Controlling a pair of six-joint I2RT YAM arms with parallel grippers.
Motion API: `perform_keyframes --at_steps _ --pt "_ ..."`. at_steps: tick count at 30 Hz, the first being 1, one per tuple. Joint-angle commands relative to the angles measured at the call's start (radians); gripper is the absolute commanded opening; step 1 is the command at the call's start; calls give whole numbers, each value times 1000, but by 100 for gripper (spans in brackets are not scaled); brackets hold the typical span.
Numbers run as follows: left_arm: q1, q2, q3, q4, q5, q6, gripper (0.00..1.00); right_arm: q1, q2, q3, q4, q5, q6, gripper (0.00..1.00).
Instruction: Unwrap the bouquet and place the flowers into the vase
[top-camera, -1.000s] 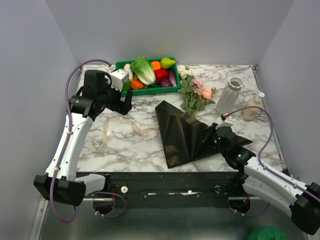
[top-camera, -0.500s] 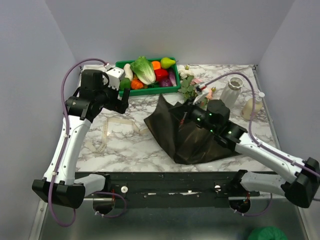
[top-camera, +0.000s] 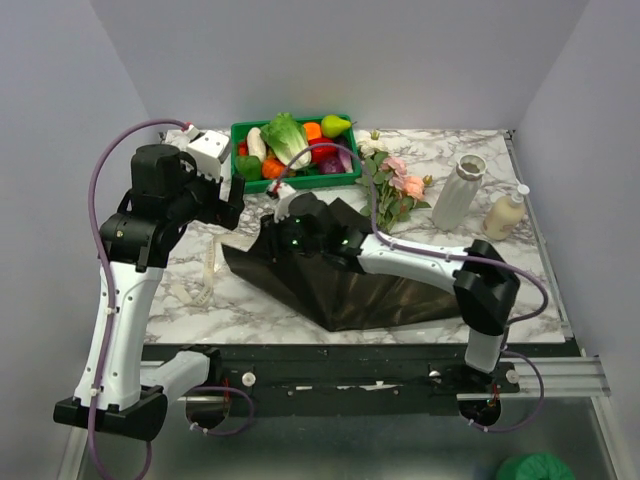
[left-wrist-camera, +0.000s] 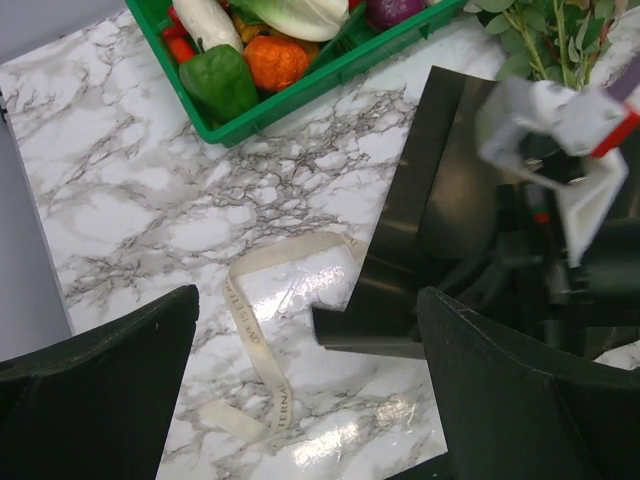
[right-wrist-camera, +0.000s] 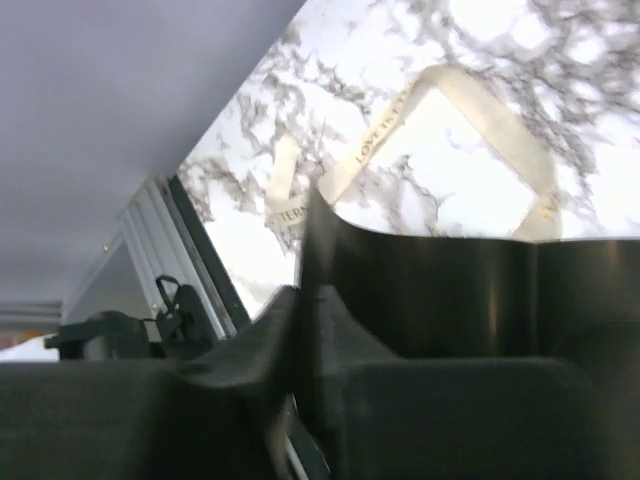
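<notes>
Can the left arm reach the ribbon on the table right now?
Probably yes. The left gripper hangs open right above the ribbon, with nothing between; the black paper lies just beside it.

ribbon (right-wrist-camera: 455, 125) partly behind paper (right-wrist-camera: 450, 290), right claw's (right-wrist-camera: 305, 320) grip blurred

One vase (top-camera: 458, 192); one bottle (top-camera: 505, 213); one tray (top-camera: 340, 178); one paper sheet (top-camera: 370, 295); one ribbon (left-wrist-camera: 258, 352); one flower bunch (top-camera: 395, 190).

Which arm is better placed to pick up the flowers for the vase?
Right, probably: the flowers and vase lie on its side. The right pincer grips the wrapping paper, so release first. The left pincer is open but farther.
</notes>
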Motion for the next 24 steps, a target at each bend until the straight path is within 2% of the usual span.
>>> perform_keyframes --at_steps 1,3,4,7,8,12,13,16,18,21,24 --pt "7 -10 0 -42 -60 3 99 53 123 216 -103 -67 -61 49" --pt "7 -1 31 -65 -85 -1 99 70 180 305 -171 -70 -77 57" --pt "7 -1 40 -70 -118 -3 99 72 191 326 -186 -75 -79 67" --pt "7 -2 65 -76 -178 -6 99 72 183 350 -209 -63 -91 89" --pt "7 -8 68 -72 -186 -8 99 72 171 347 -221 -50 -97 92" --pt "8 -18 66 -64 -244 -6 99 50 20 264 -249 49 -173 98" --pt "8 -19 63 -62 -250 -5 99 30 -14 185 -250 69 -173 98" --pt "12 -25 36 -61 -200 9 99 -103 -134 30 -261 65 -151 98" --pt "12 -19 -2 -71 -107 25 99 -241 -177 -27 -296 36 -151 98" --pt "10 -7 -71 -79 -19 67 99 -371 -188 -37 -423 17 -247 97" --pt "12 2 -145 -70 35 103 99 -473 -61 99 -687 -16 -309 97"
